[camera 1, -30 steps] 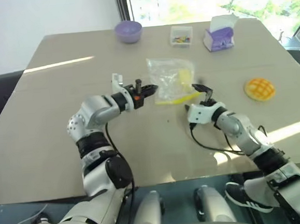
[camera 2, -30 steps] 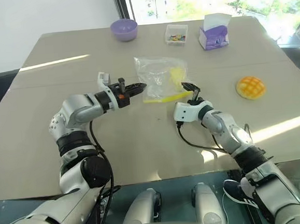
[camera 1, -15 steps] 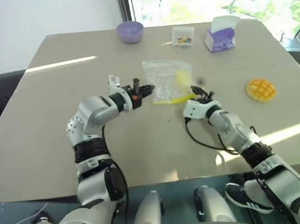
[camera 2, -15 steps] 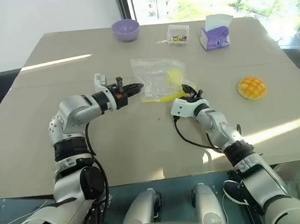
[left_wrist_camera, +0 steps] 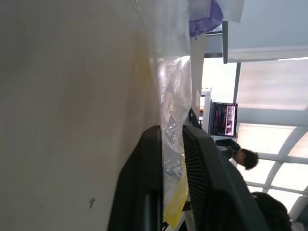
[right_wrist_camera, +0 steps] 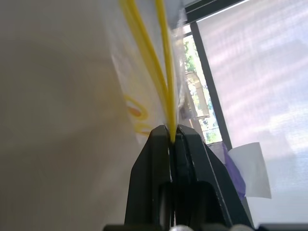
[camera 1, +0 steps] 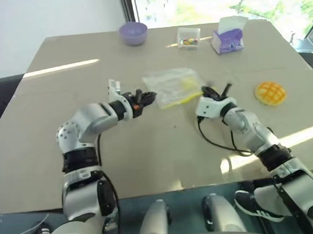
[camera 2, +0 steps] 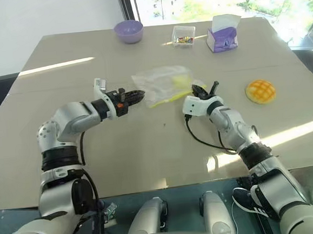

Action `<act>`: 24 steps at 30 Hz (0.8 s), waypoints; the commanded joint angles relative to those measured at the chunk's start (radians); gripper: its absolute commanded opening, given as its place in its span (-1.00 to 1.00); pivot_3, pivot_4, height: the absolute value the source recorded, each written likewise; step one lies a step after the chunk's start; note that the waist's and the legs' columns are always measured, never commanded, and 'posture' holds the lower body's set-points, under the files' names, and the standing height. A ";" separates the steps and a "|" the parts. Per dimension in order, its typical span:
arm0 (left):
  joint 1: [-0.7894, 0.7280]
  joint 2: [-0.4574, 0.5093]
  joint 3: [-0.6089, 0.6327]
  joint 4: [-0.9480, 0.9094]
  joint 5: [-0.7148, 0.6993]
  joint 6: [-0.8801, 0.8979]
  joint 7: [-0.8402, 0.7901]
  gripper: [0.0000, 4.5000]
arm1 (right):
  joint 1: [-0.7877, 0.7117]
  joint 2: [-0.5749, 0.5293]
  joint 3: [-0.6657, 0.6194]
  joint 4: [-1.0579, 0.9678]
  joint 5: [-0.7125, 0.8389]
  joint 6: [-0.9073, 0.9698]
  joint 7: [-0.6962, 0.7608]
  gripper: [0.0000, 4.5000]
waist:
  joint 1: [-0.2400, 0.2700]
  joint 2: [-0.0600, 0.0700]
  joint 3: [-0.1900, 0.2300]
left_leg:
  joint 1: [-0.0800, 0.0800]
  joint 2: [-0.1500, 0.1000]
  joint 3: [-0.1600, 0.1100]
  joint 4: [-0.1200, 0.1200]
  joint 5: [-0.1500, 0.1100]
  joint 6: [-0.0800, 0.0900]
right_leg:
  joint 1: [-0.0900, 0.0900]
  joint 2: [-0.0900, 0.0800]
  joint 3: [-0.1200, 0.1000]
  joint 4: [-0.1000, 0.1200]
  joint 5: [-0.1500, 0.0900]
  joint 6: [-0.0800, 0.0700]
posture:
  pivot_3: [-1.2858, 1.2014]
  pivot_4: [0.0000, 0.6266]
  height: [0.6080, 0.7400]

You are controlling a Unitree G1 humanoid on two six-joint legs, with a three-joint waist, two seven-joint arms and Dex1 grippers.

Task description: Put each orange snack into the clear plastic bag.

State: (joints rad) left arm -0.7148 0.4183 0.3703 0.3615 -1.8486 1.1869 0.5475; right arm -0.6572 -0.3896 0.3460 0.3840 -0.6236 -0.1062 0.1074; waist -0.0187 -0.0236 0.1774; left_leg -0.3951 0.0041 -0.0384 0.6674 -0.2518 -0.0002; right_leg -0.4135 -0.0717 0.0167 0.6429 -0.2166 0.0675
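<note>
The clear plastic bag [camera 1: 171, 85] hangs stretched between my two grippers above the middle of the table. My right gripper [right_wrist_camera: 172, 131] is shut on its yellow strip [right_wrist_camera: 161, 72] at the bag's right end. At the bag's left corner my left gripper [left_wrist_camera: 172, 131] stands slightly open, with the crinkled film [left_wrist_camera: 173, 96] running through the gap between its fingers. An orange snack [camera 1: 270, 93] with a grid pattern lies on the table to the right, apart from both grippers.
Along the far edge of the table stand a purple bowl [camera 1: 133, 32], a small clear box of colourful bits [camera 1: 188, 37] and a purple-and-white tissue box [camera 1: 228, 37]. A black cable [camera 1: 218, 144] loops under my right forearm.
My right gripper has shut on the bag's yellow strip and risen a little. The left gripper's fingers have parted slightly and drifted left. The bag now lies flatter between them.
</note>
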 commanded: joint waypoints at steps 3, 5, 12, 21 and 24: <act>0.051 0.168 -0.104 -0.213 0.261 0.050 -0.364 0.22 | -0.041 -0.005 -0.038 -0.065 0.038 0.014 0.047 -1.00 | -0.003 0.000 0.000 | 0.000 0.000 0.000 -0.001 0.000 0.000 | 0.000 0.000 0.000 -0.001 0.000 0.000 | 0.03 -0.52 1.00; 0.080 0.286 -0.221 -0.392 0.523 -0.100 -0.637 0.22 | -0.047 -0.003 -0.042 -0.073 0.055 0.029 0.081 -1.00 | -0.009 0.000 0.001 | -0.001 0.000 0.001 -0.003 0.000 0.000 | -0.001 0.000 0.000 -0.001 0.000 0.000 | 0.03 -0.52 1.00; 0.122 0.420 -0.460 -0.632 1.004 -0.473 -1.121 0.22 | -0.056 0.007 -0.033 -0.123 0.059 0.094 0.149 -1.00 | -0.007 0.001 0.001 | -0.002 0.000 0.003 -0.006 0.000 0.000 | -0.002 0.000 0.001 -0.004 0.000 0.000 | 0.03 -0.52 1.00; 0.118 0.396 -0.613 -0.661 1.349 -0.566 -1.216 0.22 | -0.052 0.031 -0.028 -0.181 0.055 0.158 0.184 -1.00 | -0.018 0.002 0.001 | -0.002 0.002 0.004 -0.009 -0.003 0.005 | -0.005 0.001 0.002 -0.005 0.000 0.000 | 0.03 -0.52 1.00; 0.095 0.356 -0.631 -0.633 1.420 -0.535 -1.186 0.22 | -0.050 0.038 -0.025 -0.189 0.053 0.166 0.187 -1.00 | -0.019 0.002 0.001 | -0.002 0.002 0.003 -0.009 -0.003 0.005 | -0.005 0.001 0.002 -0.004 0.000 0.000 | 0.03 -0.52 1.00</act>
State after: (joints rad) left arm -0.5933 0.7818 -0.2566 -0.2725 -0.4692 0.6486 -0.6556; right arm -0.6843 -0.3529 0.3352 0.2448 -0.5743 0.0583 0.2968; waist -0.0377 -0.0220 0.1788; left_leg -0.3975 0.0058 -0.0350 0.6582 -0.2545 0.0048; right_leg -0.4188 -0.0708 0.0184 0.6389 -0.2170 0.0675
